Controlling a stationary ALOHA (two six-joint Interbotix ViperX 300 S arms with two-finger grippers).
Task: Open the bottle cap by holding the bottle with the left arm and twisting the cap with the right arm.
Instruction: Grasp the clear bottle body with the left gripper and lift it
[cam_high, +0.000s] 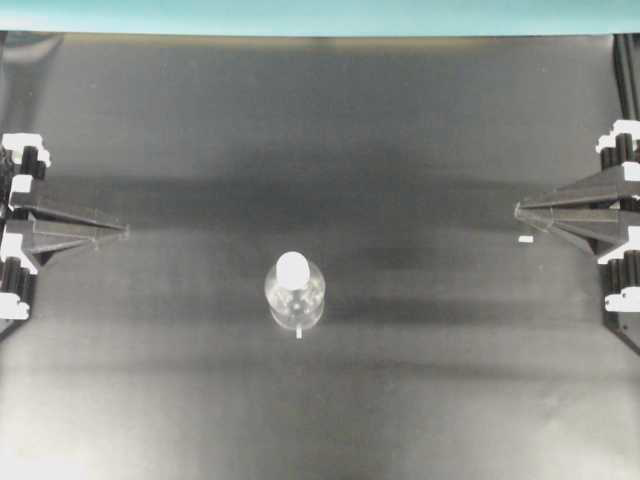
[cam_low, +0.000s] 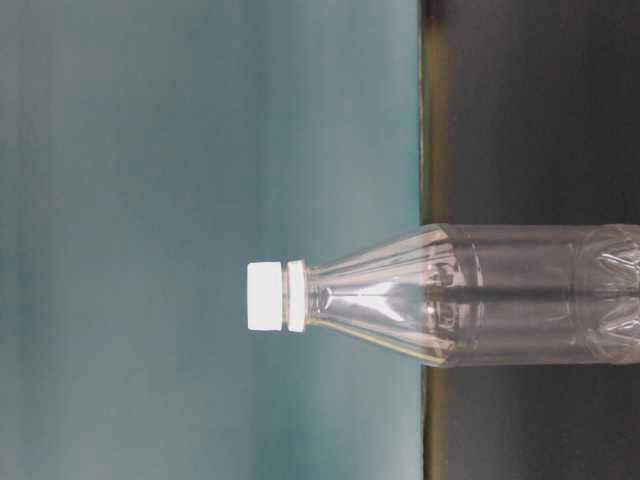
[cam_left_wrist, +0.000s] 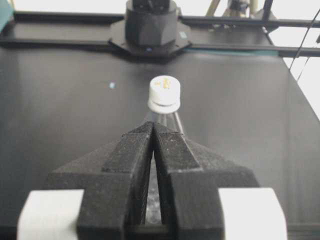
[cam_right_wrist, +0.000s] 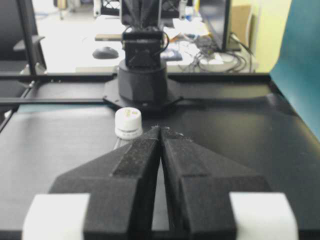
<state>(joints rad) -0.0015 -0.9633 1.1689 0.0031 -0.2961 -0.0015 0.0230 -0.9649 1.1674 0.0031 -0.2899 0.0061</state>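
A small clear plastic bottle (cam_high: 295, 296) stands upright near the middle of the black table, with its white cap (cam_high: 293, 267) on. The table-level view shows the bottle (cam_low: 480, 293) and cap (cam_low: 266, 297) rotated sideways. My left gripper (cam_high: 126, 230) is shut and empty at the left edge, far from the bottle. My right gripper (cam_high: 517, 209) is shut and empty at the right edge, also far off. The left wrist view shows the cap (cam_left_wrist: 164, 93) beyond the closed gripper tips (cam_left_wrist: 152, 125). The right wrist view shows the cap (cam_right_wrist: 128, 122) just left of the closed gripper tips (cam_right_wrist: 161, 129).
A small white mark (cam_high: 525, 240) lies on the table near the right gripper, and another (cam_high: 299, 334) just in front of the bottle. The opposite arm base (cam_left_wrist: 150, 25) stands at the far table edge. A teal backdrop (cam_high: 320, 15) runs along the back.
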